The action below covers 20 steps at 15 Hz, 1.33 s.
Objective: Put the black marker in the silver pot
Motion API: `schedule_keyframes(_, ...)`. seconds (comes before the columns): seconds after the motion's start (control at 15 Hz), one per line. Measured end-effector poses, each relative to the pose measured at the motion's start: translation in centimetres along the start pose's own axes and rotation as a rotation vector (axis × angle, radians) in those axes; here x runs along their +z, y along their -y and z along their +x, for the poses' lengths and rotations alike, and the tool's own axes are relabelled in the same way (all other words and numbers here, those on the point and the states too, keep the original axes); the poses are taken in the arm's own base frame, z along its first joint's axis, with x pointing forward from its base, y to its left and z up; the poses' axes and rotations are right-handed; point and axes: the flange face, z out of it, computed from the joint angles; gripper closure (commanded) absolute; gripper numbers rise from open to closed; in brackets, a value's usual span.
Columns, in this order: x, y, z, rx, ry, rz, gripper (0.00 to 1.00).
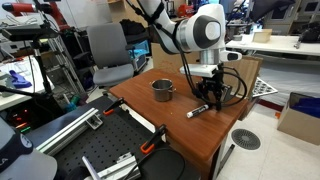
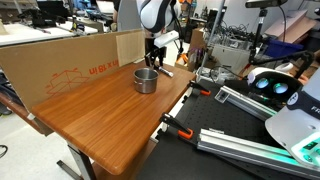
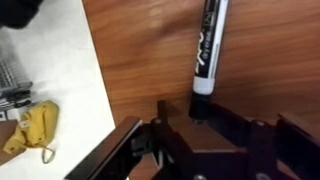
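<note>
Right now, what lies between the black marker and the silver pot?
Nothing: only bare wooden table between the black marker and silver pot, in an exterior view.

In the wrist view the black marker [image 3: 208, 45] runs off the top edge, so its far end is unseen, and its print reads EXPO. Just below its whitish end the gripper [image 3: 205, 125] is cut by the bottom edge, its jaws dark and smeared. Left of the marker, past the tabletop [image 3: 140, 60] edge, a yellow thing [image 3: 33, 130] is too blurred to name. In an exterior view the marker [image 1: 197, 110] is too small for detail.
</note>
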Motion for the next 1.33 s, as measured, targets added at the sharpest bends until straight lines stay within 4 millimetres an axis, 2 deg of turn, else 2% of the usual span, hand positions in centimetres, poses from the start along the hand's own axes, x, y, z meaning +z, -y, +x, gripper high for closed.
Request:
schedule_keyframes(0.13, 0.0, -0.1, 0.1, 0.002, 0.001, -0.002, 0.96)
schedule_keyframes(0.2, -0.1, -0.3, 0.1, 0.004, 0.002, -0.004, 0.98)
schedule_keyframes(0.27, -0.2, -0.5, 0.2, 0.006, 0.005, -0.006, 0.94)
schedule_keyframes(0.87, -0.5, -0.7, 0.3, 0.014, 0.030, -0.008, 0.94)
schedule_keyframes(1.13, -2.4, -1.0, 0.5, 0.019, 0.003, 0.008, 0.94)
schedule_keyframes(1.33, -5.4, -1.1, 0.0, -0.008, -0.045, 0.037, 0.94)
